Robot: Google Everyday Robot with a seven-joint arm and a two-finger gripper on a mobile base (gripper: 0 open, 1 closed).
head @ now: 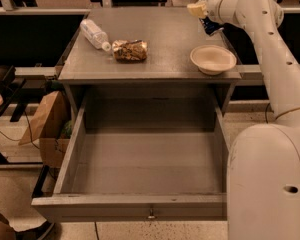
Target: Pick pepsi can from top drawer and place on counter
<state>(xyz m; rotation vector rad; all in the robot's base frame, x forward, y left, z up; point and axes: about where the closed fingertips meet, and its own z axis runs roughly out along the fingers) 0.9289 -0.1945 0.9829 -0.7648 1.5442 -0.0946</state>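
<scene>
while one drawer [125,206] stands pulled wide out of the grey cabinet, a deep box with tall side walls, a flat front panel and one small metal pull [150,215], the one can [210,27] is up at the far right edge of the surface [160,39], well apart from the drawer. only a sliver of the can shows, dark blue and glossy, directly under the one gripper [199,10] and partly hidden by it. the gripper is pale cream and blunt, and hangs over that far right corner at the end of one smooth, white, tube-like arm [270,49] that reaches in from the right. i cannot tell how the jaws stand, nor whether the can rests on the surface or is gripped. the surface is flat, rectangular, matte grey and worn. on it lie one clear plastic bottle [94,34], on its side near the far left, one crinkled brown bag [130,50] just beside the bottle's cap end, and one round, shallow, cream bowl [213,59] near the right front edge, close to the can. one brown cardboard box [47,129] sits on the floor to the left of the cabinet.
</scene>
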